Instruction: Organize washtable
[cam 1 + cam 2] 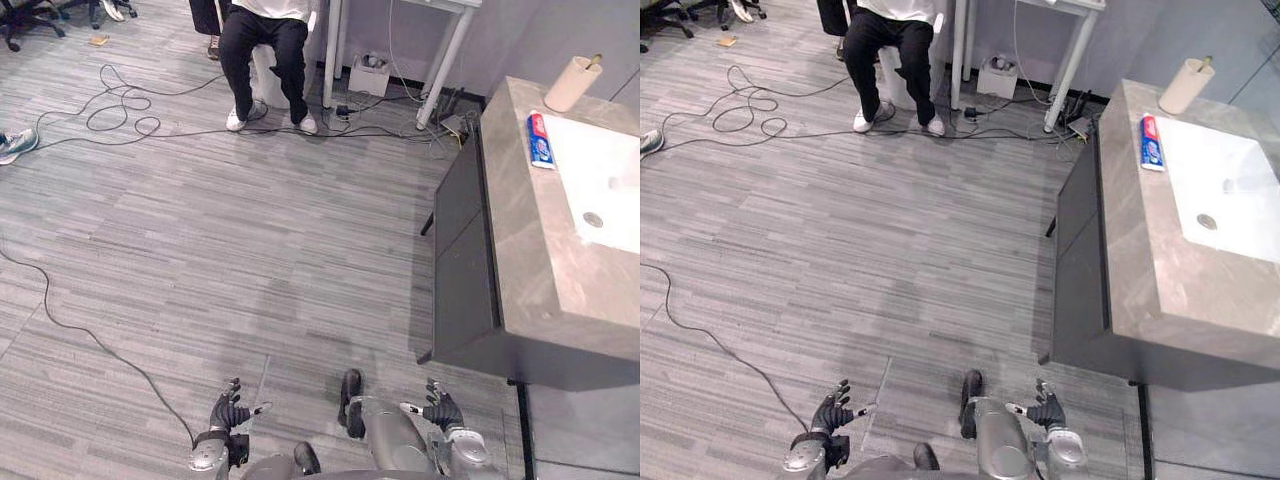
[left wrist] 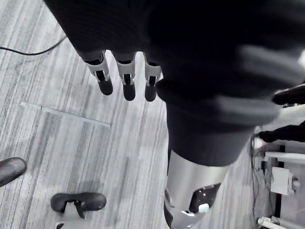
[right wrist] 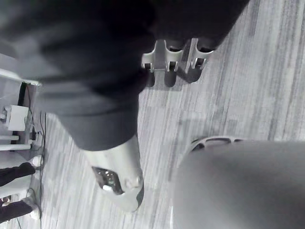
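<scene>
**Hands empty and low, table out of reach**

Left hand point(image 1: 228, 412) and right hand point(image 1: 441, 410) both hang at the robot's sides above the grey floor point(image 1: 250, 250). Each wrist view shows the fingers point(image 2: 128, 83) loose and nearly straight, with nothing between them and the thumb. Neither hand touches anything.

The table point(image 1: 540, 250) stands ahead and to the robot's right, well apart from both hands. By my reading no tidying step has begun and the approach comes first. The next move calls for turning and stepping toward the table until its top is within reach of the right hand. Only then can a hand be raised over the items.

On the table top, a toothpaste tube point(image 1: 540, 140) lies flat just beside the near-left rim of the white sink basin point(image 1: 620, 160). A cream-coloured cup point(image 1: 572, 84) stands upright near the far corner, apart from the tube. The basin is the largest container in sight. I can make out its drain point(image 1: 593, 219) and nothing else lying in it, though part of it runs past the edge of the view.

A seated person point(image 1: 265, 60) is across the room, well away from the table.
</scene>
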Controlling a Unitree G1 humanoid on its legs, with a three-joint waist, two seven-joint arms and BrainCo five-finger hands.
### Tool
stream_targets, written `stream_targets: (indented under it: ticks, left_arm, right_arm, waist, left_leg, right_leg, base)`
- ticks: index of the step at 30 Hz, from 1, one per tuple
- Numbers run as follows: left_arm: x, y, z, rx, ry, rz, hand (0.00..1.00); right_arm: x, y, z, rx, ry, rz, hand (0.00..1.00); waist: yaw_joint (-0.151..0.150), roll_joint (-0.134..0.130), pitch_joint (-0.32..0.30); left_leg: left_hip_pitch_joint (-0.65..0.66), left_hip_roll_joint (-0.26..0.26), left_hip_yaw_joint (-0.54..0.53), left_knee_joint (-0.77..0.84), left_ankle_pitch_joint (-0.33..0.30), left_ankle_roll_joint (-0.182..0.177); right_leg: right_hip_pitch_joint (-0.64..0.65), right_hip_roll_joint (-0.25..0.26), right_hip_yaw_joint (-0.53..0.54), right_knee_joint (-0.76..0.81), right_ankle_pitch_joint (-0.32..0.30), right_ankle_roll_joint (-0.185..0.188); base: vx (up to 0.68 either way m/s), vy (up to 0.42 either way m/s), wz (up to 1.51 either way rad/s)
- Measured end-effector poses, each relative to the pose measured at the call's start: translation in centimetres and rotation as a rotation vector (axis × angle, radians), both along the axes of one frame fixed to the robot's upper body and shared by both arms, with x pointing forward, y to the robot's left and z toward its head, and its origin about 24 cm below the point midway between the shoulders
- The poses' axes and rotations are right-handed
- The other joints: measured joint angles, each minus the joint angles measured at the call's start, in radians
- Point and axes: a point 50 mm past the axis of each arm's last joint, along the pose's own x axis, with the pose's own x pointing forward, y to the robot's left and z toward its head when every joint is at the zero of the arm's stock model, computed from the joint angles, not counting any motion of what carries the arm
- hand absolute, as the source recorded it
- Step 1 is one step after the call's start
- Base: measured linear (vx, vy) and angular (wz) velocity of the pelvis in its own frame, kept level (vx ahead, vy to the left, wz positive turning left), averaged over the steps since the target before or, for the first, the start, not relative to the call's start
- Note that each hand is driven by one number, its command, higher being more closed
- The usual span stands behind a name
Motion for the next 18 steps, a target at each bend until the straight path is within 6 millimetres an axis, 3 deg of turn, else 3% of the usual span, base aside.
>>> stream_targets:
  ticks: [1, 2, 3, 4, 6, 8, 10, 12, 14, 15, 16, 17, 18]
  left_arm:
    - [-0.1, -0.2, 0.1, -0.008, -0.008, 0.019, 0.00]
    - [-0.3, -0.6, 0.1, -0.025, -0.014, 0.044, 0.00]
    - [-0.5, -0.9, 0.0, -0.036, -0.009, 0.057, 0.00]
    - [-0.6, -0.9, -0.1, -0.036, -0.008, 0.057, 0.00]
    - [-0.3, -0.9, 0.0, -0.038, -0.017, 0.057, 0.00]
    - [0.3, -0.9, 0.2, -0.047, -0.034, 0.061, 0.00]
    - [0.4, -0.8, 0.2, -0.052, -0.039, 0.065, 0.00]
    - [0.7, -0.8, 0.3, -0.052, -0.046, 0.065, 0.00]
    - [0.7, -0.9, 0.3, -0.053, -0.045, 0.066, 0.00]
    - [0.7, -1.0, 0.3, -0.056, -0.045, 0.069, 0.00]
    - [0.5, -0.9, 0.3, -0.053, -0.045, 0.070, 0.00]
    - [0.2, -0.1, 0.4, -0.032, -0.041, 0.070, 0.00]
    - [0.2, 0.1, 0.4, -0.025, -0.038, 0.068, 0.00]
  right_arm:
    - [-0.1, -0.2, 0.2, -0.008, -0.008, 0.002, 0.00]
    - [-0.2, -0.8, 0.5, -0.025, -0.021, 0.003, 0.00]
    - [-0.3, -1.3, 0.6, -0.038, -0.021, 0.001, 0.00]
    - [-0.3, -1.3, 0.5, -0.039, -0.017, -0.005, 0.00]
    - [-0.8, -0.7, 0.2, -0.009, -0.006, -0.026, 0.00]
    - [-1.4, -0.7, 0.1, -0.002, 0.007, -0.043, 0.00]
    - [-1.8, -0.9, 0.0, -0.002, 0.018, -0.057, 0.00]
    - [-2.5, -1.2, -0.3, -0.005, 0.041, -0.080, 0.00]
    - [-2.5, -1.3, -0.3, -0.010, 0.046, -0.077, 0.00]
    - [-2.5, -1.3, -0.3, -0.012, 0.048, -0.075, 0.00]
    - [-2.8, -0.8, -0.4, 0.000, 0.054, -0.072, 0.00]
    - [-3.1, 0.5, -0.7, 0.030, 0.062, -0.046, 0.00]
    - [-2.9, 1.0, -0.6, 0.042, 0.054, -0.035, 0.00]
  waist:
    - [-0.002, 0.008, -0.006]
    - [0.008, 0.056, -0.007]
    - [0.027, 0.088, -0.011]
    - [0.030, 0.092, -0.012]
    - [0.030, 0.060, -0.008]
    - [0.047, 0.045, -0.013]
    - [0.051, 0.041, -0.013]
    - [0.056, 0.038, -0.014]
    - [0.062, 0.040, -0.016]
    - [0.068, 0.044, -0.019]
    - [0.086, 0.025, -0.049]
    - [0.083, -0.017, -0.084]
    - [0.085, -0.028, -0.089]
  left_leg:
    - [-0.045, 0.032, 0.002, 0.142, 0.001, -0.001]
    - [-0.141, 0.130, 0.002, 0.417, 0.041, -0.017]
    - [-0.202, 0.219, 0.001, 0.602, 0.028, -0.008]
    - [-0.217, 0.251, 0.000, 0.650, 0.021, 0.003]
    - [-0.256, 0.295, 0.000, 0.634, 0.002, 0.033]
    - [-0.299, 0.300, -0.003, 0.495, -0.004, 0.039]
    - [-0.344, 0.270, -0.059, 0.290, 0.001, 0.031]
    - [-0.366, 0.204, -0.187, -0.042, 0.053, -0.040]
    - [-0.362, 0.182, -0.254, -0.193, 0.086, -0.072]
    - [-0.361, 0.182, -0.276, -0.215, 0.087, -0.074]
    - [-0.360, 0.171, -0.247, -0.141, 0.163, -0.040]
    - [-0.351, 0.160, -0.184, -0.083, 0.161, -0.028]
    - [-0.336, 0.158, -0.157, -0.069, 0.146, -0.004]
  right_leg:
    - [0.026, 0.010, 0.003, -0.016, -0.019, 0.002]
    - [0.071, 0.057, 0.036, -0.046, -0.039, -0.008]
    - [0.108, 0.111, 0.082, -0.049, -0.069, -0.028]
    - [0.128, 0.126, 0.100, -0.049, -0.082, -0.034]
    - [0.201, 0.136, 0.197, -0.054, -0.125, -0.026]
    - [0.228, 0.130, 0.276, -0.071, -0.136, -0.016]
    - [0.247, 0.116, 0.339, -0.088, -0.146, -0.005]
    - [0.263, 0.089, 0.415, -0.090, -0.180, 0.023]
    - [0.279, 0.079, 0.476, -0.079, -0.220, 0.052]
    - [0.283, 0.081, 0.507, -0.059, -0.251, 0.067]
    - [0.282, 0.052, 0.566, 0.008, -0.326, 0.094]
    - [0.255, 0.026, 0.573, 0.094, -0.340, 0.125]
    - [0.238, 0.018, 0.572, 0.154, -0.338, 0.129]
  base:
    - [0.50, -0.162, -0.59]
    - [0.42, -0.029, -1.00]
    - [0.50, -0.029, -1.20]
    - [0.41, 0.010, -1.32]
    - [0.38, -0.009, -1.10]
    - [0.33, 0.055, -1.19]
    - [0.31, 0.142, -1.07]
    - [0.32, 0.223, -0.86]
    - [0.39, 0.287, -0.92]
    - [0.65, 0.501, -1.43]
    - [0.80, 0.619, -1.63]
    - [0.72, 0.553, -1.56]
    - [0.59, 0.458, -1.33]
